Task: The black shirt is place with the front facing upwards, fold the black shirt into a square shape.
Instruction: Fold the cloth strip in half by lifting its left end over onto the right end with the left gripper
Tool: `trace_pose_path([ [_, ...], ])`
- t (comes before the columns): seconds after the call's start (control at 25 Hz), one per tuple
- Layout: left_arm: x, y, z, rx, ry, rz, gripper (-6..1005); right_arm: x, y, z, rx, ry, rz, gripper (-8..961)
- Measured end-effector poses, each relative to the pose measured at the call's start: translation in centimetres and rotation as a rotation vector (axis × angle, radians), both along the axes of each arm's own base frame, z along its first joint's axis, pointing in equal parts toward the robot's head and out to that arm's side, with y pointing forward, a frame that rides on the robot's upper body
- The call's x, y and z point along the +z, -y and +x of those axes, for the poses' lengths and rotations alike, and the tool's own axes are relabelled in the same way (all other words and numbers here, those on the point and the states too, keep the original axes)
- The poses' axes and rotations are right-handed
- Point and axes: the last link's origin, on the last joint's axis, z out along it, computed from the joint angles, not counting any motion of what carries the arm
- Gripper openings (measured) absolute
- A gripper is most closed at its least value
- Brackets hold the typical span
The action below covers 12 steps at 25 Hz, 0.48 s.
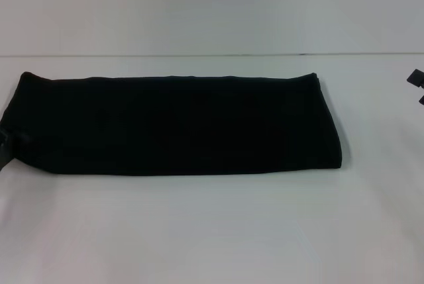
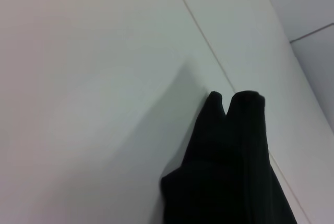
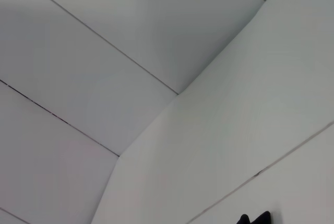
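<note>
The plain black soft cloth shirt (image 1: 179, 125) lies across the middle of the white table (image 1: 212, 231) as a long flat band, lettering hidden. Lengthwise folds look done; folding the ends into a square remains. The left end effector (image 1: 5, 148) sits at its left end, the right end effector (image 1: 416, 82) well apart; I cannot tell the left's opening; the right is at least partly open.

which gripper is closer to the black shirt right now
Left. The left gripper sits at the black shirt's left end, apparently touching it; the right gripper is off past its right end, apart.

One black shirt (image 1: 175, 125), one table (image 1: 212, 231), two end effectors: left (image 1: 5, 146), right (image 1: 417, 84).
</note>
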Motion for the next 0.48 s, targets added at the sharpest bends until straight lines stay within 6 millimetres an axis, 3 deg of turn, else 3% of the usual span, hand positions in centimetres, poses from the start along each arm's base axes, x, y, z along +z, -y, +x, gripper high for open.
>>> trace_pose_path([
  [0.2,-0.1,-0.4,2.3,-0.109,0.036,0.008,33,0.0,0.0,0.1,-0.002,0.002,-0.002,924],
  [0.48,0.4,-2.5,11.1,-0.488,0.120,0.040,38,-0.2,0.2,0.0,0.003,0.002,-0.011,924],
])
